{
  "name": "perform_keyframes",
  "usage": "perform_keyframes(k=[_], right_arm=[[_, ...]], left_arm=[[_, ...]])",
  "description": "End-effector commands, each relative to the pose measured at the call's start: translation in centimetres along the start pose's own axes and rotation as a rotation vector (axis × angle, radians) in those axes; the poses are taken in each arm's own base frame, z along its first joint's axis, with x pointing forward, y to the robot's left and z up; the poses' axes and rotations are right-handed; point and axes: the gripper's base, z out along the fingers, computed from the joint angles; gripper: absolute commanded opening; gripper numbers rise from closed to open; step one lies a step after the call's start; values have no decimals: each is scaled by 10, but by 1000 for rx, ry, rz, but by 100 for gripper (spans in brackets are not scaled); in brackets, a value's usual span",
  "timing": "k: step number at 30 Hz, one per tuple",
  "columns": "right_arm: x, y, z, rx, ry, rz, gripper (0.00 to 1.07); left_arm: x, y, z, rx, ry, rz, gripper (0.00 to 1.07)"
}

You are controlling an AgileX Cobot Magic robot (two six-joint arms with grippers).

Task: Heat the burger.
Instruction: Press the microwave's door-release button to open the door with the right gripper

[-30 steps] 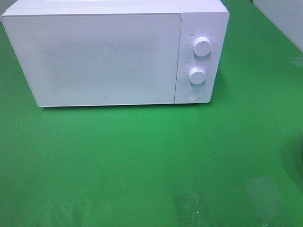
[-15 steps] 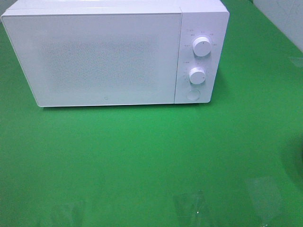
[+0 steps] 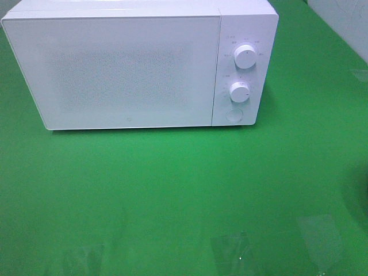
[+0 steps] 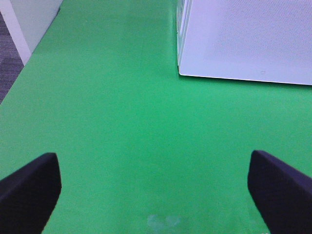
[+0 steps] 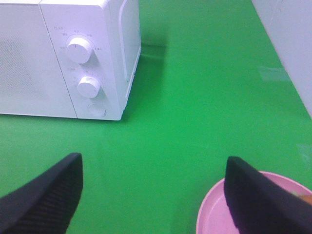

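The white microwave [image 3: 132, 69] stands at the back of the green table with its door shut; it also shows in the right wrist view [image 5: 73, 58] and the left wrist view [image 4: 248, 39]. My left gripper [image 4: 152, 163] is open over bare green mat, in front of the microwave's left corner. My right gripper [image 5: 153, 163] is open, low in front of the control panel side. A pink plate [image 5: 214, 214] lies by its one finger [image 5: 258, 200], which covers most of it. A thin orange-brown sliver [image 5: 305, 197] shows on the plate; I cannot tell whether it is the burger.
The microwave panel carries two white knobs [image 3: 245, 56] [image 3: 240, 91] and a round button [image 3: 233, 115]. A pale wall [image 5: 292, 44] borders the table on the right, and the table's left edge meets a white panel [image 4: 29, 19]. Neither gripper appears in the high view.
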Motion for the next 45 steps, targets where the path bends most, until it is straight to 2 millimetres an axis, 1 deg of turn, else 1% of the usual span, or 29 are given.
perform_keyframes(k=[1, 3, 4, 5, 6, 7, 9, 12, 13, 16, 18, 21, 22, 25, 26, 27, 29, 30, 31, 32, 33, 36, 38, 39, 40, 41, 42, 43, 45], right_arm=[[-12, 2, 21, -7, -33, -21, 76], [-13, 2, 25, -9, -37, -22, 76], [-16, 3, 35, -14, -42, -23, 76], [-16, 3, 35, -14, -42, -23, 76], [-20, 4, 42, -19, -67, -24, 76], [-20, 4, 42, -19, -67, -24, 76], [-26, 6, 55, -28, -100, -25, 76], [-26, 6, 57, -30, -106, -26, 76], [-28, 7, 64, -33, -113, -26, 76], [-29, 7, 70, -36, -116, -27, 76], [-30, 8, 81, -42, -123, -28, 76], [-30, 9, 84, -44, -126, -28, 76], [-30, 9, 91, -47, -129, -28, 76], [-30, 10, 99, -51, -133, -28, 76], [-30, 11, 106, -55, -136, -28, 76], [-30, 11, 106, -55, -136, -28, 76], [-28, 12, 124, -63, -137, -29, 76], [-28, 12, 124, -63, -137, -29, 76], [-27, 13, 132, -68, -150, -28, 76], [-27, 13, 132, -68, -150, -28, 76], [-26, 14, 141, -73, -160, -27, 76], [-25, 15, 145, -75, -163, -27, 76], [-21, 16, 162, -85, -182, -25, 76], [-21, 16, 162, -85, -182, -25, 76], [-17, 17, 171, -90, -188, -24, 76], [-17, 17, 171, -90, -188, -24, 76], [-14, 18, 180, -94, -200, -28, 76], [-14, 18, 180, -94, -200, -28, 76], [-9, 18, 187, -95, -217, -39, 76]], left_arm=[[1, -1, -3, 7, -35, -4, 98], [1, -1, -3, 7, -35, -4, 98], [1, -1, -3, 7, -35, -4, 98], [1, -1, -3, 7, -35, -4, 98], [1, -1, -3, 7, -35, -4, 98], [1, -1, -3, 7, -35, -4, 98], [1, -1, -3, 7, -35, -4, 98], [1, -1, -3, 7, -35, -4, 98], [1, -1, -3, 7, -35, -4, 98], [1, -1, -3, 7, -35, -4, 98], [1, -1, -3, 7, -35, -4, 98], [1, -1, -3, 7, -35, -4, 98], [1, -1, -3, 7, -35, -4, 98], [1, -1, -3, 7, -35, -4, 98], [1, -1, -3, 7, -35, -4, 98], [1, -1, -3, 7, -35, -4, 98], [1, -1, -3, 7, -35, -4, 98], [1, -1, -3, 7, -35, -4, 98], [1, -1, -3, 7, -35, -4, 98], [1, -1, -3, 7, -35, -4, 98], [1, -1, -3, 7, -35, -4, 98], [1, -1, -3, 7, -35, -4, 98], [1, -1, -3, 7, -35, -4, 98], [1, -1, -3, 7, -35, -4, 98], [1, -1, -3, 7, -35, -4, 98], [1, -1, -3, 7, -35, -4, 98], [1, -1, -3, 7, -35, -4, 98], [1, -1, -3, 7, -35, -4, 98], [1, -1, -3, 7, -35, -4, 98]])
